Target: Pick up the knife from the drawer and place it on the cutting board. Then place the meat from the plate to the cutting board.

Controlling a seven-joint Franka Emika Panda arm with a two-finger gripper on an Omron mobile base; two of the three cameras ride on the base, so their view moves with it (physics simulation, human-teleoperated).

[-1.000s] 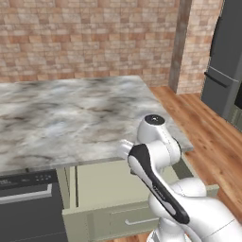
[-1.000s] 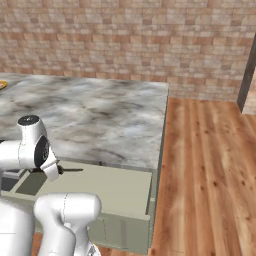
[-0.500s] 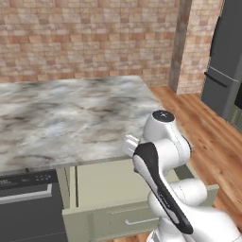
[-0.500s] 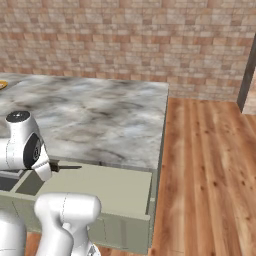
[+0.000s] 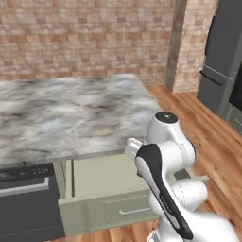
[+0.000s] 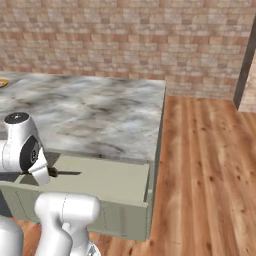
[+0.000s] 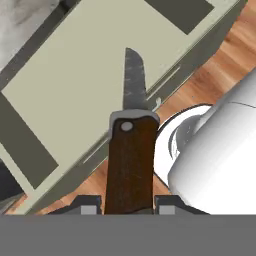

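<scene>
In the hand view my gripper (image 7: 129, 205) is shut on the knife (image 7: 131, 160), with the dark brown handle between the fingertips (image 7: 90, 204) and the thin blade pointing away. Under it lies the open drawer (image 7: 75, 85), its pale floor bare. From the right base view, the knife (image 6: 67, 173) pokes out sideways from behind my arm, just above the open drawer (image 6: 112, 180). The drawer (image 5: 104, 182) also stands pulled out under the counter in the left base view. A sliver of the plate (image 6: 2, 82) shows at the counter's far left edge. The cutting board and the meat are out of view.
A marble counter (image 5: 71, 113) spans the scene above the drawer. A black dishwasher front (image 5: 28, 203) sits left of the drawer. A dark fridge (image 5: 222, 56) stands at the far right. Wooden floor (image 6: 210, 165) lies open to the right of the counter.
My arm's elbow has swung a little to the right in the left base view. The knife stays in my grip above the open drawer.
</scene>
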